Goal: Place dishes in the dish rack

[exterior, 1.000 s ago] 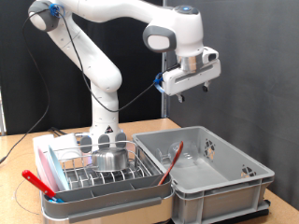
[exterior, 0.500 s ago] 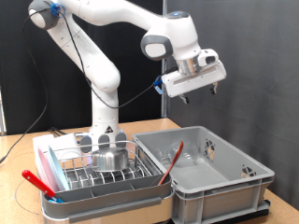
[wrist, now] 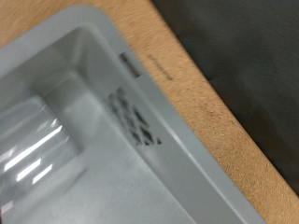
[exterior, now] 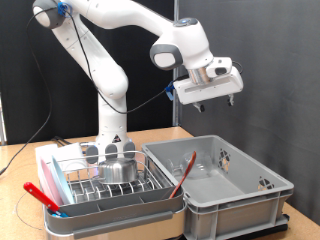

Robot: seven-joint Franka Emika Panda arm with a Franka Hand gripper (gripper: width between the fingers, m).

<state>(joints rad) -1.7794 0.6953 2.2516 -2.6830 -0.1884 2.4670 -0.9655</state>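
Grey crate point(exterior: 250, 195) on wooden table point(exterior: 165, 135), at exterior view's right. Red-handled utensil point(exterior: 183, 172) leaning inside dish rack. Black backdrop point(exterior: 270, 40) behind.

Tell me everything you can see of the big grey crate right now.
The grey crate is a large, open-topped plastic bin with smooth walls and moulded markings, standing on the wooden table at the exterior view's right, close beside the dish rack. A red utensil leans inside the rack; the wrist view shows a clear glass piece in the crate. The gripper hangs high above, touching nothing.
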